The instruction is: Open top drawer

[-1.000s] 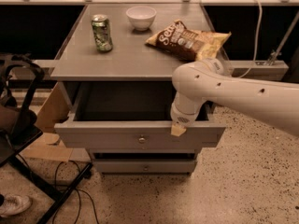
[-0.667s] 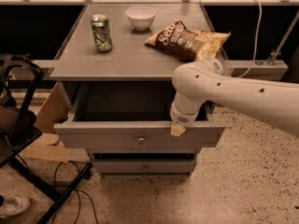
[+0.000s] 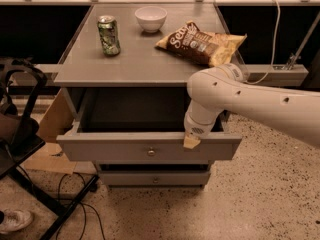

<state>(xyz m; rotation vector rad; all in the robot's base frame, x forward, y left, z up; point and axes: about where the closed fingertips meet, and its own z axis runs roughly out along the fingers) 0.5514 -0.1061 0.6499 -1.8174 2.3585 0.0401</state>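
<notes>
The top drawer [image 3: 100,148] is pulled out of the grey cabinet, its plain grey inside showing, with a small round metal knob [image 3: 151,152] at the centre of its wide front. My gripper [image 3: 192,141] hangs from the white arm [image 3: 250,101] over the right part of the drawer's front edge, its yellowish tip touching the top of the front panel, right of the knob. A narrower drawer [image 3: 155,179] sits shut below.
On the cabinet top [image 3: 140,59] stand a green can [image 3: 108,35], a white bowl [image 3: 151,18] and a chip bag [image 3: 202,43]. A black chair frame [image 3: 20,134] and cables stand at the left, cardboard [image 3: 52,119] beside the cabinet. Speckled floor lies at the right.
</notes>
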